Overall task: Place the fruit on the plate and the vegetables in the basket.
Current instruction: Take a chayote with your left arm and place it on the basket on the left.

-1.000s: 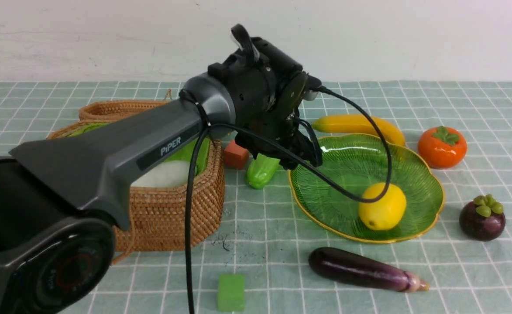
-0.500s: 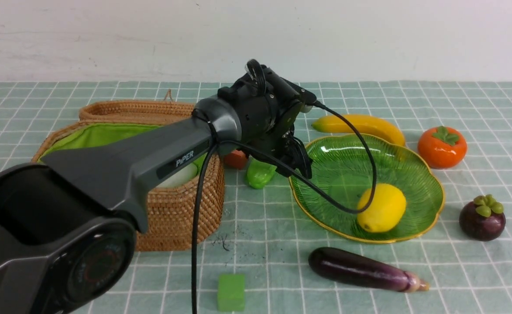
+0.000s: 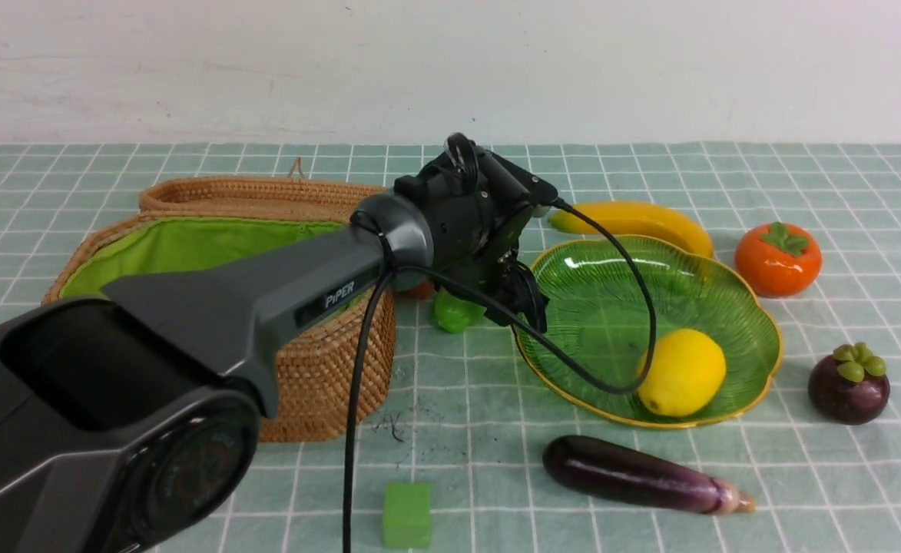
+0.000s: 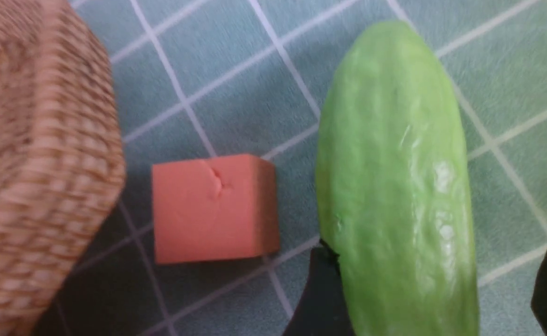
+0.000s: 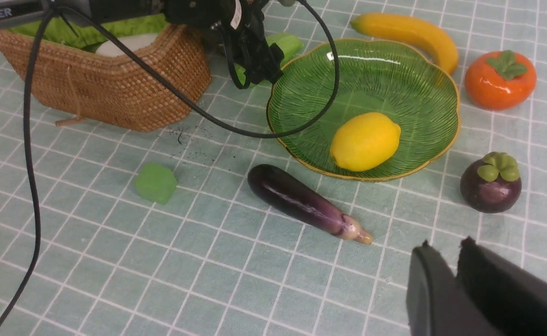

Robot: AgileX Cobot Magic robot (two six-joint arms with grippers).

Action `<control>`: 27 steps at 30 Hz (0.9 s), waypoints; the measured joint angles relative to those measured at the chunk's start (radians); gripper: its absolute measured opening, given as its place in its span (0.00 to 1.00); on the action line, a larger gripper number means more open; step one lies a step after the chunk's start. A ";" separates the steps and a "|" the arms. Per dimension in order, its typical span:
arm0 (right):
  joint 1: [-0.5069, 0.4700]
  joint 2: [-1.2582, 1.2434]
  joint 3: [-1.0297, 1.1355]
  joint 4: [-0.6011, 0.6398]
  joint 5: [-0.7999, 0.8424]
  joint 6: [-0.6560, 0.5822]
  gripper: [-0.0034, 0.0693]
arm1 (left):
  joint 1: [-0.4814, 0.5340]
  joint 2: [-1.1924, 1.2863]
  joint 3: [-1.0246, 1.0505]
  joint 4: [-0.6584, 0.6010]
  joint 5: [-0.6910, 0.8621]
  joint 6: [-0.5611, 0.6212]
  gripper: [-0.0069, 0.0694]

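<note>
While the light green bumpy toy cucumber [image 4: 394, 177] lies on the checked table [image 3: 496, 461] between brown woven basket [image 3: 327, 361] and green glass plate [image 3: 727, 307], it is straddled by the left gripper's [image 4: 435, 284] spread fingers [image 4: 320, 298]; closure should be centred across its width.

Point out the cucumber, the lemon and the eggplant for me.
cucumber [image 4: 394, 186], left wrist view, middle of its body.
lemon [image 3: 683, 372], front view, centre of its skin.
eggplant [image 3: 634, 476], front view, middle of its purple body.
</note>
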 joint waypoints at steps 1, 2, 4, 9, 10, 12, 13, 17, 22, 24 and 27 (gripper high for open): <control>0.000 0.000 0.000 0.000 0.002 0.000 0.18 | 0.000 0.005 0.000 0.002 0.000 0.000 0.82; 0.000 0.000 0.000 0.000 0.004 0.000 0.18 | 0.000 0.008 0.000 0.005 0.000 0.000 0.82; 0.000 0.000 0.000 0.001 0.005 0.000 0.18 | 0.001 0.008 0.000 0.006 0.000 0.000 0.82; 0.000 0.000 0.000 0.003 0.008 0.000 0.19 | 0.001 0.011 0.000 0.020 -0.001 -0.015 0.82; 0.000 0.000 0.000 0.003 0.009 0.000 0.19 | 0.001 0.018 0.000 0.027 -0.007 -0.023 0.82; 0.000 0.000 0.000 0.003 0.009 0.000 0.19 | 0.001 0.024 0.000 0.032 -0.008 -0.024 0.82; 0.000 0.000 0.000 0.003 0.009 0.000 0.19 | 0.001 0.028 0.000 0.036 -0.008 -0.026 0.82; 0.000 0.000 0.000 0.004 0.009 0.000 0.19 | 0.002 0.039 0.000 0.043 -0.009 -0.029 0.77; 0.000 0.000 0.000 0.004 0.009 0.000 0.20 | 0.002 0.041 0.000 0.044 -0.011 -0.030 0.63; 0.000 0.000 0.000 0.004 0.009 0.000 0.20 | 0.002 0.041 0.000 0.044 -0.012 -0.030 0.63; 0.000 0.000 0.000 0.009 0.011 0.000 0.20 | 0.002 0.039 0.000 0.057 -0.012 -0.036 0.63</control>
